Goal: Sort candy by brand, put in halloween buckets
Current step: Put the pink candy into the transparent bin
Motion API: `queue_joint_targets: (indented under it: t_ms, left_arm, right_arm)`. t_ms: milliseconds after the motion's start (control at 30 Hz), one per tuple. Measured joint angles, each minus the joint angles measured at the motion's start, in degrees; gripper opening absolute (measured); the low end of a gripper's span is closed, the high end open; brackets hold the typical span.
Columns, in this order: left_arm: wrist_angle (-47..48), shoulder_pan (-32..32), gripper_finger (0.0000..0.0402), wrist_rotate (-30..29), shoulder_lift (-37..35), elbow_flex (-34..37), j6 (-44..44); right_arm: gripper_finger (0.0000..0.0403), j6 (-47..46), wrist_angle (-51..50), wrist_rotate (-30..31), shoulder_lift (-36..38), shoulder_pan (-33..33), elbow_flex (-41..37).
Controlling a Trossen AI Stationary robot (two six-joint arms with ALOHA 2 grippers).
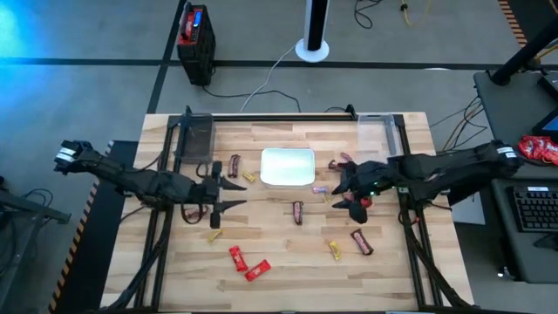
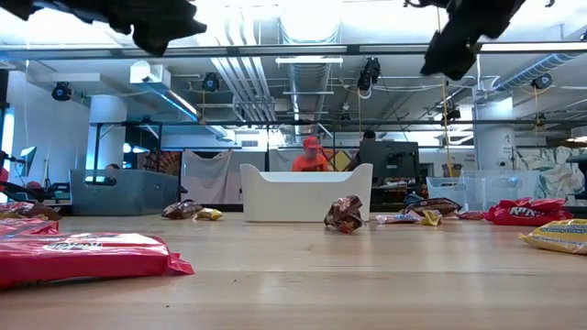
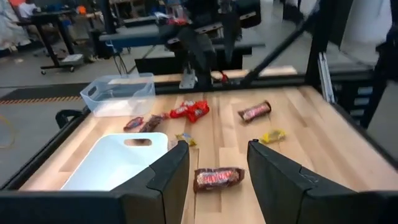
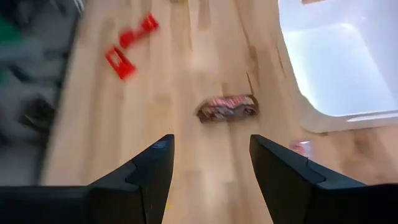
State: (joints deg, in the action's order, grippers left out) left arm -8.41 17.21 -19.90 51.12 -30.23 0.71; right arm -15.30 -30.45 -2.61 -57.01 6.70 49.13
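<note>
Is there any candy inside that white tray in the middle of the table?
No. The white tray looks empty from above; sweets lie only around it. Nothing covers its inside.

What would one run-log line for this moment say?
left gripper: open, empty | right gripper: open, empty | white tray: empty | brown bar: between grippers

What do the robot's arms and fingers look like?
Both arms are black and chunky, built of jointed segments. The left arm and right arm each have a white-marked block at the outer end. Each gripper has two flat, black, wedge-shaped fingers, the left gripper like the right gripper.
</note>
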Motion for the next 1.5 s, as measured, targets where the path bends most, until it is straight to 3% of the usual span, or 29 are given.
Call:
queue_joint_targets:
  t_ms: [233, 400, 800, 1100, 1500]
  left_arm:
    - [0.45, -0.02, 0.0147, -0.02, 1.77, -1.85, 7.48]
    - [0.41, -0.02, 0.0147, -0.02, 1.13, -0.51, 7.79]
    - [-2.93, -0.07, 0.0147, -0.04, 3.86, 0.01, 8.21]
    - [-3.27, -0.07, 0.0147, -0.04, 4.05, 0.01, 7.95]
    - [-5.54, -0.07, 0.0147, -0.07, 4.1, 0.01, 9.31]
  right_arm:
    - [0.0203, 9.04, -0.51, 13.81, -8.77, -0.02, -0.08]
    - [0.0203, 9.2, -0.82, 17.27, -15.1, -1.62, -0.05]
    - [0.0203, 10.85, 1.95, 14.74, -24.73, -6.87, -1.57]
    - [0.0203, 13.82, 17.32, 12.63, -25.03, -11.43, -10.19]
    - [0.0203, 12.2, 25.34, 8.63, -26.68, -13.0, -14.13]
